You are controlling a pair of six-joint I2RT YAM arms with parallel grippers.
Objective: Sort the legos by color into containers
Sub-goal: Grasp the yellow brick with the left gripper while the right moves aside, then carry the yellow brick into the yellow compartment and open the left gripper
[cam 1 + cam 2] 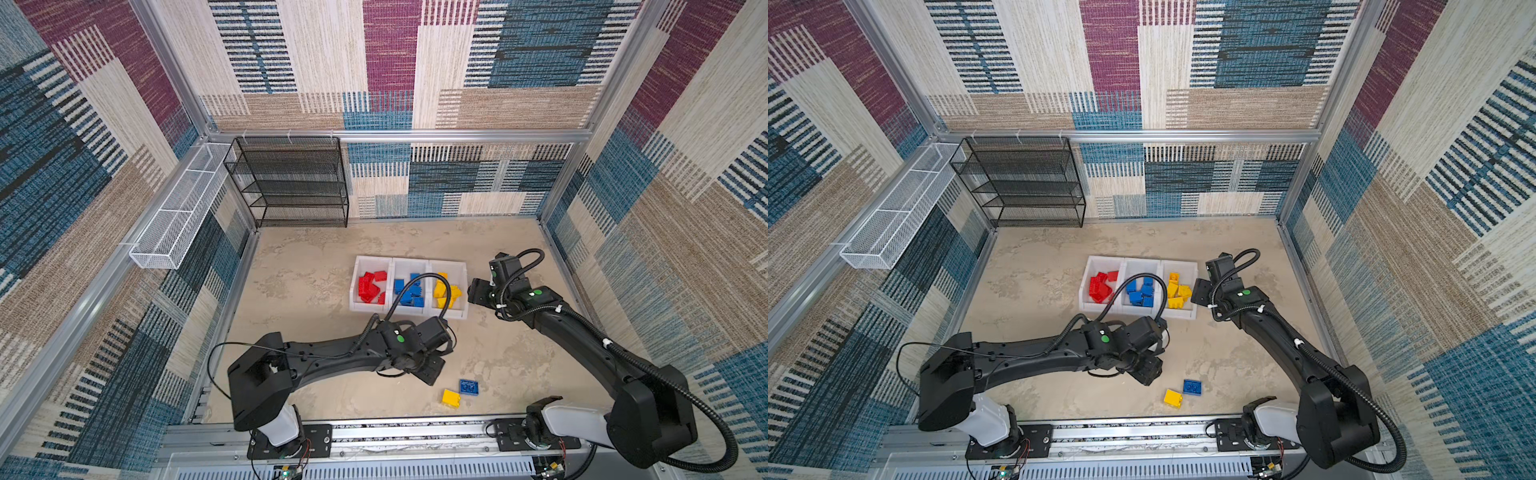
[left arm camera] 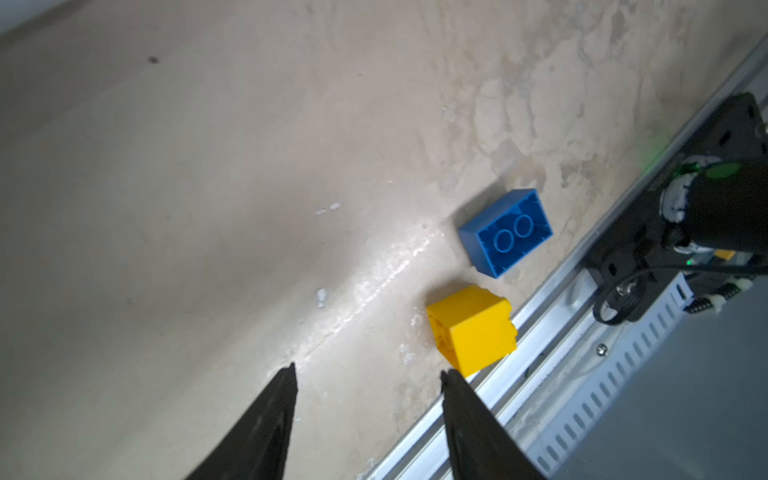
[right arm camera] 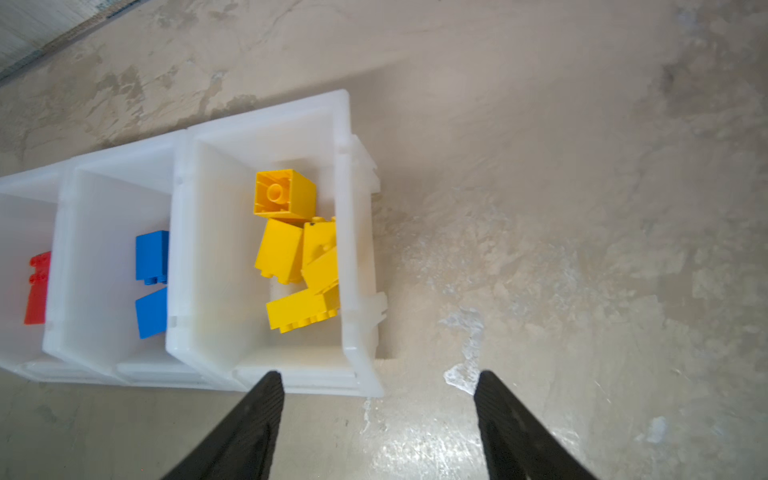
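Observation:
Three joined white containers [image 1: 409, 262] [image 3: 353, 270] sit mid-table, holding red legos [image 1: 370, 286], blue legos [image 1: 409, 293] and yellow legos [image 1: 446, 293] [image 3: 291, 249], one color per bin. A loose blue lego [image 1: 469, 387] [image 2: 505, 230] lies studs down near the front edge, with a loose yellow lego [image 1: 451, 397] [image 2: 471, 328] beside it. My left gripper [image 1: 432, 372] [image 2: 368, 372] hovers open and empty just short of the yellow one. My right gripper [image 1: 476, 291] [image 3: 378, 380] is open and empty by the outer corner of the yellow bin.
A black mesh rack [image 1: 291, 183] stands at the back left. A white wire basket [image 1: 183, 212] hangs on the left wall. An aluminium rail [image 2: 552, 332] runs along the front edge, close in front of the two loose legos.

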